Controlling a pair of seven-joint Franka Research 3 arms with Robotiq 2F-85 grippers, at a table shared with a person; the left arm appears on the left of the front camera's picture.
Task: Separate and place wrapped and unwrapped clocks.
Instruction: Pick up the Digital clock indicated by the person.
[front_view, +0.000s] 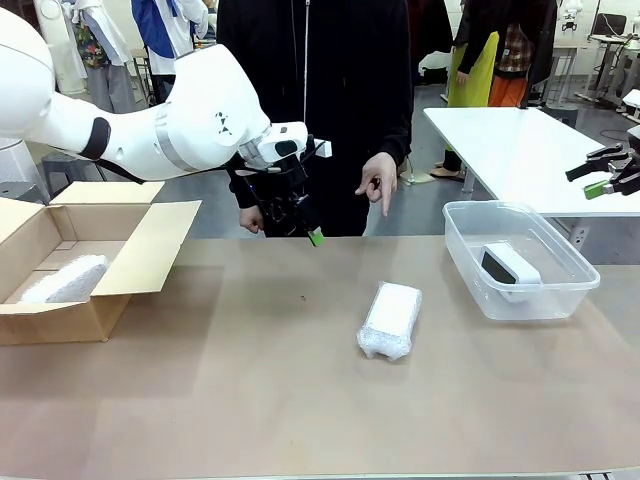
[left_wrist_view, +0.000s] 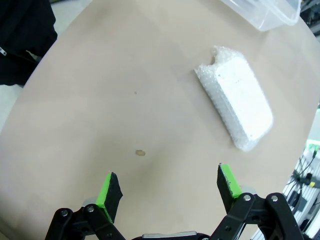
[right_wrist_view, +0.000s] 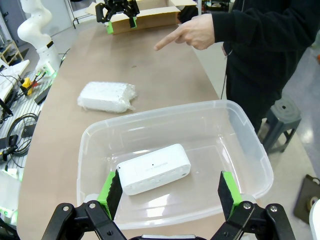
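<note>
Both grippers' fingers (left_wrist_view: 227, 180) (right_wrist_view: 226, 192) spread, empty; front view reveals a boxed wrapped clock (front_view: 68, 278).

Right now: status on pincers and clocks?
Left pincer open, empty. Right pincer open over bin. One wrapped clock mid-table; person's hand pointing nearby.

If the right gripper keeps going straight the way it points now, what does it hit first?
Probably the bare clock lying in the clear bin; the open right gripper looks down into it. Depth is unclear, so the bin's near rim might come first.
</note>
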